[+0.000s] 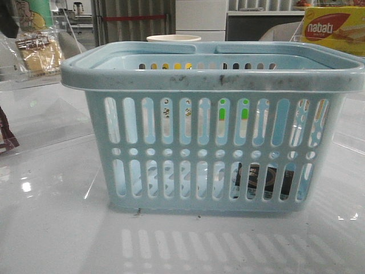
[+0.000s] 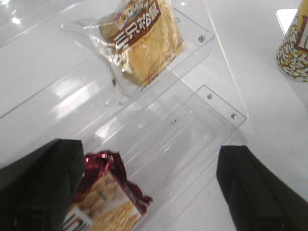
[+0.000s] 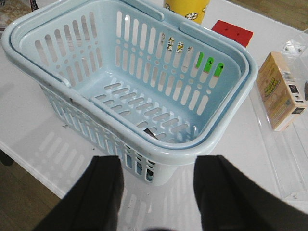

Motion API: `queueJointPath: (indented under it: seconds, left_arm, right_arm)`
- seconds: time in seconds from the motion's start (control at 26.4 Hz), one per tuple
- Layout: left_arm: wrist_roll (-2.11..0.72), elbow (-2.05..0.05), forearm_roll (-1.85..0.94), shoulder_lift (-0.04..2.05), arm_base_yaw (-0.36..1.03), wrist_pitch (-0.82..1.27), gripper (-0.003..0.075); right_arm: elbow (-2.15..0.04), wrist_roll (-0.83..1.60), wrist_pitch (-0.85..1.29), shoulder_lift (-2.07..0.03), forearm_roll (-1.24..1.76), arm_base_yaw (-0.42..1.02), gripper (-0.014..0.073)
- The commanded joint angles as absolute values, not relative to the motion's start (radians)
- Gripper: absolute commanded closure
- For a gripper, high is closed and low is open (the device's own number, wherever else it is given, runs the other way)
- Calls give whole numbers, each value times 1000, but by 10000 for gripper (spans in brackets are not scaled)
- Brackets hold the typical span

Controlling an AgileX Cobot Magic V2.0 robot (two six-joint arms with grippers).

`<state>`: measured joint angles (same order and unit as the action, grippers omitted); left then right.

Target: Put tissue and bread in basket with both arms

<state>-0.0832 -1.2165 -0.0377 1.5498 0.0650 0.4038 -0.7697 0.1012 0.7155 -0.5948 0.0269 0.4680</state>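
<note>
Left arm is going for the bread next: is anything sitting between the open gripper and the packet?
Nothing visible blocks it. In the left wrist view the bread lies on a clear acrylic shelf, with only another bare acrylic step before the left gripper. A red-edged snack packet lies beside one finger, off the direct line.

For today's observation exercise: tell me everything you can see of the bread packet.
The bread is a clear, crinkled plastic packet of golden-yellow slices, with a brown label bearing white characters. It lies tilted on the upper step of a clear acrylic stand, not in the basket. Nothing grips it: the left gripper hangs open, apart from it. In the front view it shows at far left.
</note>
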Motion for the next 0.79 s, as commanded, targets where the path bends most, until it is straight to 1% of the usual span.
queueJointPath:
  seconds: [0.0, 0.15, 0.38, 0.76]
  left_arm:
    - [-76, -1371, -59, 1618, 57, 374, 106]
    - [-75, -1508, -118, 1733, 30, 389, 106]
    - [-75, -1630, -177, 1852, -7, 366, 106]
    - [-75, -1658, -216, 1944, 2, 224, 106]
  right_arm:
    - [-797, 113, 638, -596, 19, 470, 138]
    - [-797, 113, 638, -596, 19, 470, 138]
    - [-797, 113, 638, -596, 19, 470, 138]
    - [-797, 113, 638, -596, 19, 470, 138]
